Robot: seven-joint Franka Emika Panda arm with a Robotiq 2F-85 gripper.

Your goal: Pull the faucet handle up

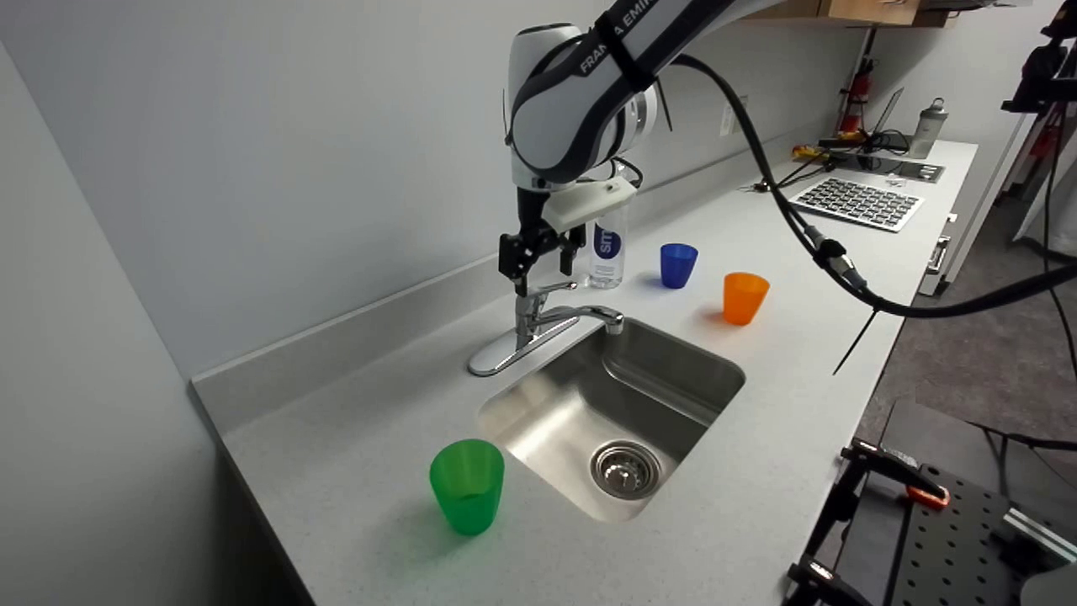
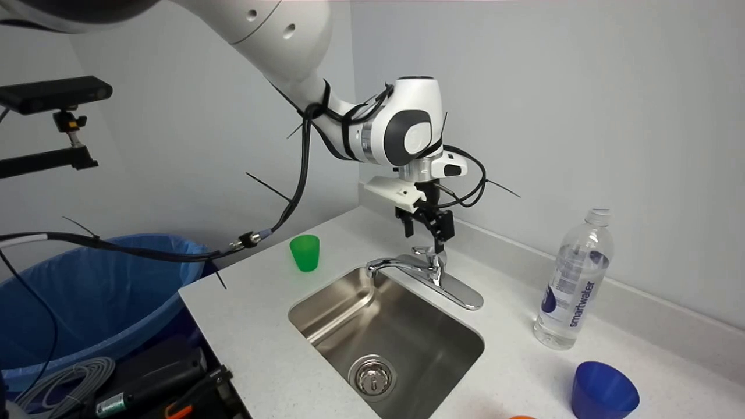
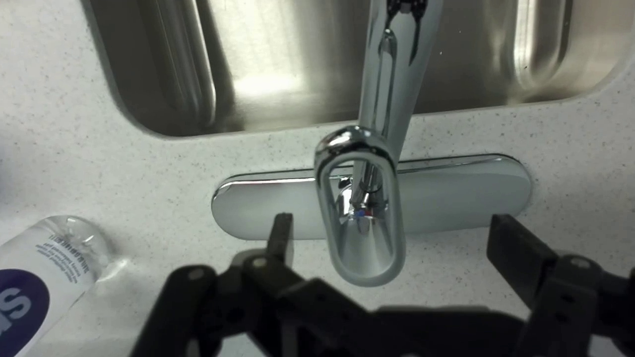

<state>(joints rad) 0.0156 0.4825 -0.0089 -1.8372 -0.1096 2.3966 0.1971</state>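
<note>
Over faucet handle (image 3: 396,228), gripper (image 3: 391,218) agape

Cups: I count 3. Green cup (image 1: 468,488), low and left of centre in an exterior view; blue cup (image 1: 678,266) and orange cup (image 1: 745,299), right of centre. Bottles: 2. Clear bottle (image 2: 576,279); grey bottle (image 1: 927,130). Sink (image 2: 439,349): 1. Drain (image 1: 626,471): 1. Faucet (image 1: 525,322): 1, with 1 faucet handle (image 3: 396,215). My gripper (image 3: 392,225): 1, with 2 fingers (image 3: 518,255).

In an exterior view, the sink (image 1: 564,429) has the faucet (image 1: 528,316) at its far-left edge, a cup (image 1: 468,488) near left, the bottle (image 1: 607,248) and two cups (image 1: 677,266) beyond.
</note>
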